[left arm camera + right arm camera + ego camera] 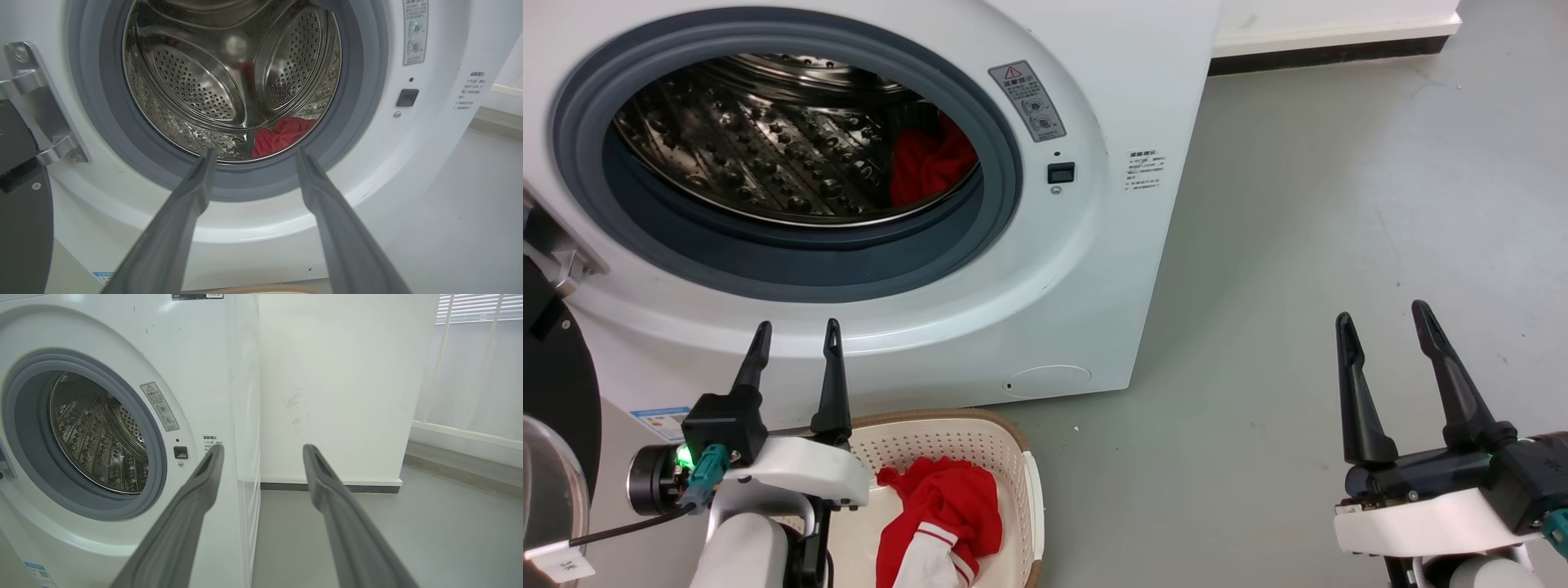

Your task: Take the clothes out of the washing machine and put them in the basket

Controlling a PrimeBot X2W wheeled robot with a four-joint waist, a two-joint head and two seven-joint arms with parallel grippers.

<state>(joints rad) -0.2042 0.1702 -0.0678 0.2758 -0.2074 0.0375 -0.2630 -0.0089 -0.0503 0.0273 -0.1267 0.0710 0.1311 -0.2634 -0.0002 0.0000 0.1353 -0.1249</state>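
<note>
Left tool (798, 327), apart above the basket (956, 441), should reach deep-right into the washing machine (1094, 269) for the red garment (927, 163); right tool (1380, 313) idles, apart.

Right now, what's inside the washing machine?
A red garment lies low on the right of the drum. The gasket hides the drum's near floor, so more could sit there.

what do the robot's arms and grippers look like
The left gripper and right gripper each have two long tapering black fingers on a black block, then a white shell with a teal connector; the left adds a tagged black cable.
</note>
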